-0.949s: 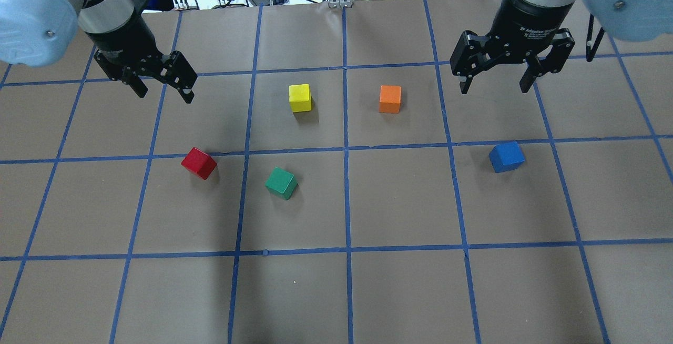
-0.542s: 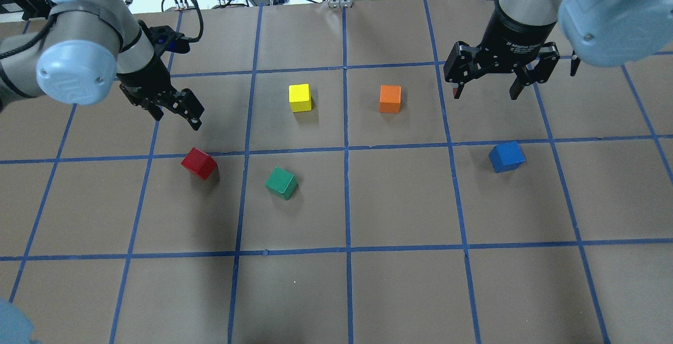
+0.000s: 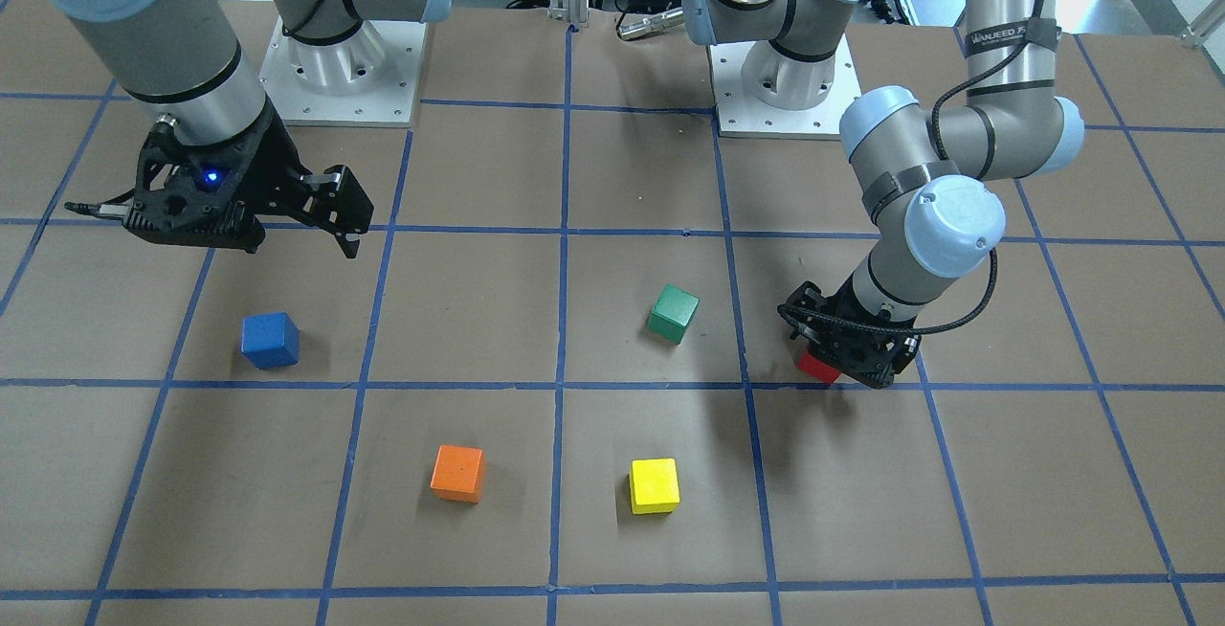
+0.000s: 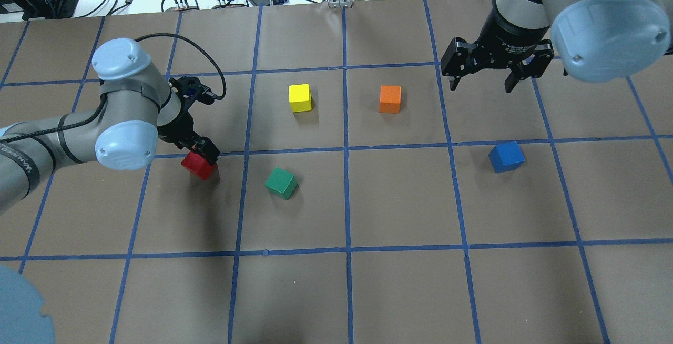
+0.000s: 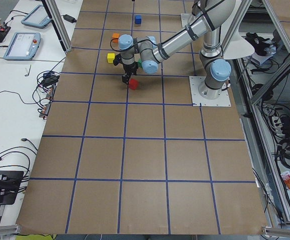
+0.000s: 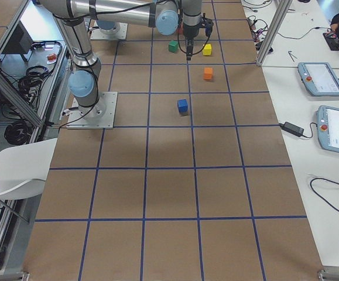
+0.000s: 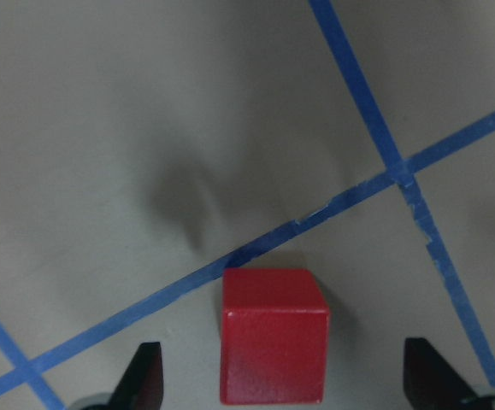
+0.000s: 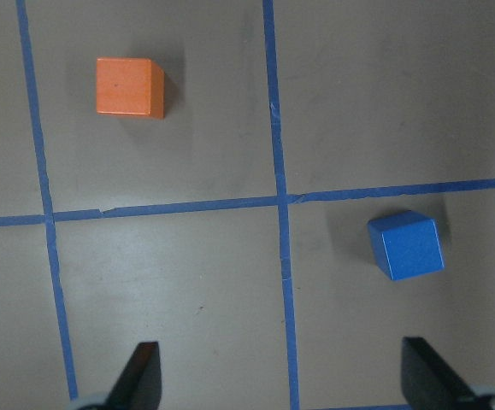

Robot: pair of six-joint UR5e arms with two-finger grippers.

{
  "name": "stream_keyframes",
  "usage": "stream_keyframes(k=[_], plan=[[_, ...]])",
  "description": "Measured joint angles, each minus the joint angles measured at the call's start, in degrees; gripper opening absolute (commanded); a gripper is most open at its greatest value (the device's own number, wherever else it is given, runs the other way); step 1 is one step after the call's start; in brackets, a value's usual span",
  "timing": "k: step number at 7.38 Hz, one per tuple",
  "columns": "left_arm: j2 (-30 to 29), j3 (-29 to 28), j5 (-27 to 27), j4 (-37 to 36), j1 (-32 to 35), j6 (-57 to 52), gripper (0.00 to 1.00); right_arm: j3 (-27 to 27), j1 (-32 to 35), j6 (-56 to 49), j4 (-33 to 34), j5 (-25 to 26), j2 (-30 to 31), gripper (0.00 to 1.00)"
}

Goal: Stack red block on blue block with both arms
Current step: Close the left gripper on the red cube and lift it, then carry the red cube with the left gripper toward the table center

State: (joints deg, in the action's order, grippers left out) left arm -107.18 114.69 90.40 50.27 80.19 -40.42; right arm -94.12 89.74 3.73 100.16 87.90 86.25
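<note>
Left arm: the silver-grey jointed arm with light-blue caps comes in from the left edge of the overhead view, and its black two-finger left claw [image 7: 287, 380] is low over the desk [image 4: 399, 291].
Left claw state: open and gripping nothing; in the left wrist view one finger stands on each side of the red block, with a strip of bare desk between each finger and the block.
Red block: the small matte bright-red block [image 4: 199, 166] lies flat on the brown paper desk, left of centre in the overhead view, just below a blue tape line [image 4: 294, 150].
Right claw state: the black right claw [image 4: 481, 82] hangs above the desk at the upper right of the overhead view, its jaws wide open and holding nothing.
Blue block: the small matte royal-blue block [image 4: 506, 157] lies on the desk at the right of the overhead view, lower in the frame than the right claw, well apart from it and from the red block.
Other cubes: a green cube [image 4: 281, 182] lies near the red block on its right; a yellow cube [image 4: 300, 97] and an orange cube [image 4: 389, 99] lie in the upper middle.
</note>
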Motion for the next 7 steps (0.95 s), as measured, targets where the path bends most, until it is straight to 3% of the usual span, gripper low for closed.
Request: stream_keyframes(k=[1,4,5,7], plan=[[-0.3,2.0,0.0,-2.9,0.0,-1.6,0.18,-0.1,0.0,0.0,0.8,-0.1,0.1,1.00],[-1.1,0.8,1.5,-5.7,0.1,-7.2,0.17,-0.1,0.0,0.0,1.7,0.0,0.2,1.00],[-0.9,-2.2,2.9,-3.2,0.6,-2.8,0.17,-0.2,0.0,-0.1,1.6,0.0,0.2,1.00],[-1.4,-12.3,0.5,9.4,4.1,11.6,0.17,-0.3,0.0,0.1,1.7,0.1,0.2,1.00]])
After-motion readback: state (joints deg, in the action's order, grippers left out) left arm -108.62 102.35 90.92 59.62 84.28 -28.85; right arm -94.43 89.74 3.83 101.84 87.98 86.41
